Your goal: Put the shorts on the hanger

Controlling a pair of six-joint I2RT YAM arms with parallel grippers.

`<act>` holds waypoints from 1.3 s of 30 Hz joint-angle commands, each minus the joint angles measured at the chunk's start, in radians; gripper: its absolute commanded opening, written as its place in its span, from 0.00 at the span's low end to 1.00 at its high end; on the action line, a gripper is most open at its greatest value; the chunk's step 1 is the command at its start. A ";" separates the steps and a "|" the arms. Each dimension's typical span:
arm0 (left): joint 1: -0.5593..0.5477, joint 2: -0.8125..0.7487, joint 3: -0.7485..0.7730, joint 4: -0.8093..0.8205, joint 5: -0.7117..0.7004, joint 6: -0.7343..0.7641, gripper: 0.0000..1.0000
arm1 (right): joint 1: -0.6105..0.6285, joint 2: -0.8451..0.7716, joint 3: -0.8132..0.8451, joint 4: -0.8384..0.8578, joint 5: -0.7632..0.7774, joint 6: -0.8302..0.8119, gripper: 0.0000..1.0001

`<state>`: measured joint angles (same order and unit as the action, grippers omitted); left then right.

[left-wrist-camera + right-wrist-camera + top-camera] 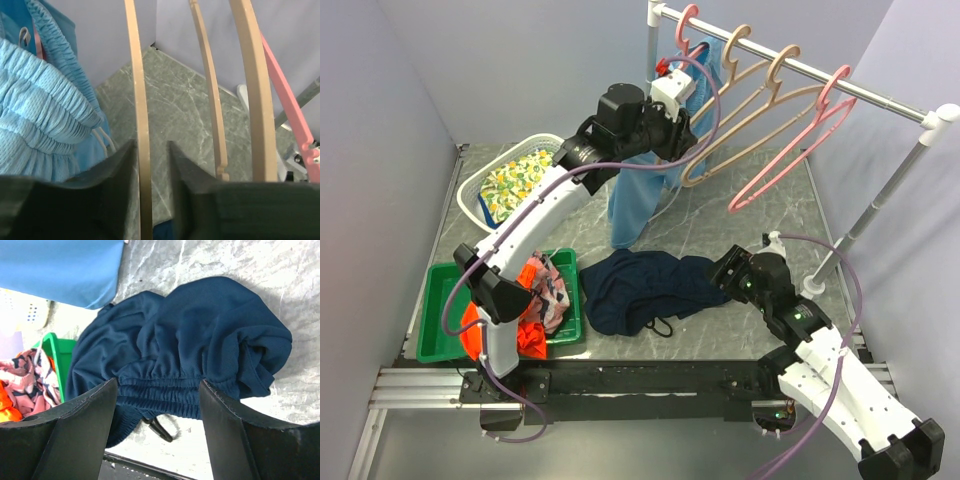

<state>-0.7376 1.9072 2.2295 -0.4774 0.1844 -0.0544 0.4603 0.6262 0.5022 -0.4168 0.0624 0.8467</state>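
The dark navy shorts (645,288) lie crumpled on the table; in the right wrist view their gathered waistband (165,390) and black drawstring (159,428) show. My right gripper (725,272) (157,385) is open at their right edge, its fingers either side of the waistband, apart from it. The beige hanger (740,50) hangs on the rail. My left gripper (685,145) (150,145) is raised to it, jaws narrowly open astride one thin beige bar (141,100); the left finger (120,170) lies against the bar, with a gap before the right one.
Light blue shorts (645,190) (35,110) hang on a pink hanger (686,22) just left of my left gripper. A second beige hanger (782,62) and another pink one (790,160) hang on the rail (880,95). A white basket (470,195) and a green bin (440,300) of clothes stand left.
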 commanded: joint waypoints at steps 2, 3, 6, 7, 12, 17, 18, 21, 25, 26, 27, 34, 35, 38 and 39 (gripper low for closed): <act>-0.023 -0.010 0.052 0.054 -0.011 0.024 0.26 | -0.005 0.000 -0.011 0.032 0.001 -0.014 0.73; -0.028 -0.010 0.053 0.059 -0.016 0.030 0.19 | -0.005 0.003 -0.010 0.032 0.001 -0.014 0.73; -0.043 -0.013 0.053 0.074 -0.036 0.042 0.07 | -0.005 0.009 -0.005 0.032 0.002 -0.020 0.73; -0.048 -0.013 0.053 0.080 -0.049 0.042 0.01 | -0.003 0.009 -0.005 0.032 0.004 -0.021 0.73; -0.062 -0.033 0.035 0.149 -0.129 0.041 0.01 | -0.003 0.018 -0.005 0.035 0.002 -0.026 0.73; -0.068 -0.063 0.006 0.198 -0.175 0.037 0.01 | -0.005 0.018 -0.011 0.038 0.001 -0.028 0.73; -0.069 -0.072 0.002 0.198 -0.177 0.039 0.01 | -0.006 0.017 -0.013 0.039 0.001 -0.029 0.73; -0.074 -0.083 0.002 0.189 -0.180 0.039 0.01 | -0.003 0.015 -0.013 0.036 0.004 -0.028 0.73; -0.082 -0.152 -0.094 0.213 -0.180 0.036 0.01 | -0.005 0.013 -0.011 0.036 0.004 -0.029 0.73; -0.080 -0.169 -0.119 0.235 -0.177 0.034 0.01 | -0.005 0.013 -0.010 0.038 0.004 -0.032 0.74; -0.082 -0.184 -0.140 0.243 -0.177 0.030 0.01 | -0.003 0.013 -0.008 0.036 0.002 -0.035 0.74; -0.091 -0.304 -0.299 0.275 -0.181 0.019 0.01 | -0.005 0.006 -0.001 0.027 0.022 -0.054 0.82; -0.089 -0.315 -0.315 0.279 -0.181 0.016 0.01 | -0.005 0.007 0.001 0.026 0.024 -0.058 0.83; -0.089 -0.364 -0.392 0.286 -0.181 0.001 0.01 | -0.003 0.010 0.001 0.021 0.028 -0.061 0.85; -0.089 -0.402 -0.419 0.302 -0.181 -0.008 0.01 | -0.003 0.001 -0.001 0.018 0.031 -0.061 0.85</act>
<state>-0.8238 1.5997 1.8774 -0.2695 0.0097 -0.0311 0.4603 0.6434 0.4877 -0.4114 0.0677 0.8085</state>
